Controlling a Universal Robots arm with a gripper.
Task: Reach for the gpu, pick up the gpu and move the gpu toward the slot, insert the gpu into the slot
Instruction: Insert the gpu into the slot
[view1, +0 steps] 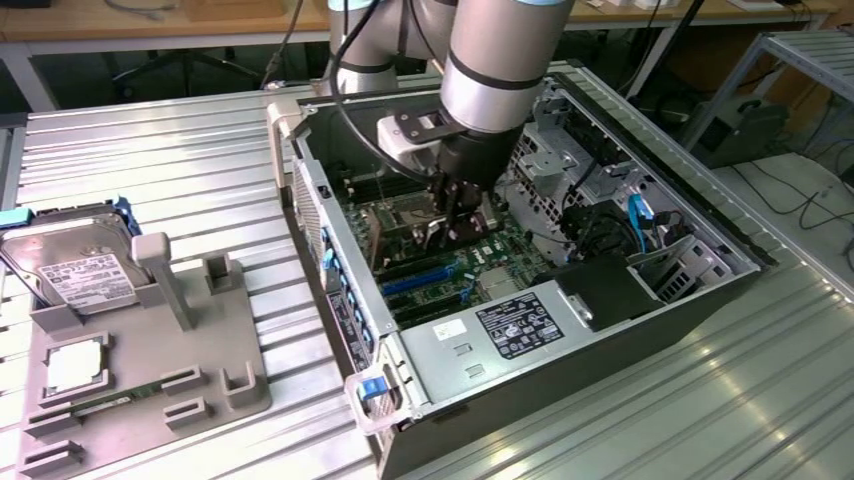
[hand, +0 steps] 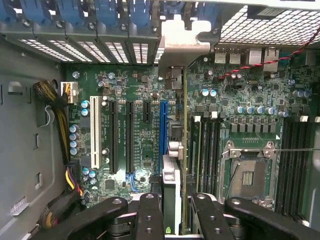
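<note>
In the exterior view my gripper (view1: 455, 222) reaches down inside the open computer case (view1: 441, 370), just above the motherboard. It is shut on the gpu (hand: 172, 192), a thin card seen edge-on between the black fingers (hand: 149, 215) in the wrist view. The card's silvery bracket (hand: 182, 45) points at the case's rear slot openings. The gpu stands upright on its edge, right beside the long blue slot (hand: 163, 127) and parallel to it. I cannot tell whether its lower edge touches the board. In the exterior view the blue slot (view1: 414, 281) lies just in front of the gripper.
Black slots (hand: 128, 135) and a white slot (hand: 94, 132) lie beside the blue one. The CPU socket (hand: 248, 175) and memory slots sit on the other side. Outside the case, a grey fixture (view1: 200, 360) carries a hard drive (view1: 80, 265) and a memory stick (view1: 114, 400).
</note>
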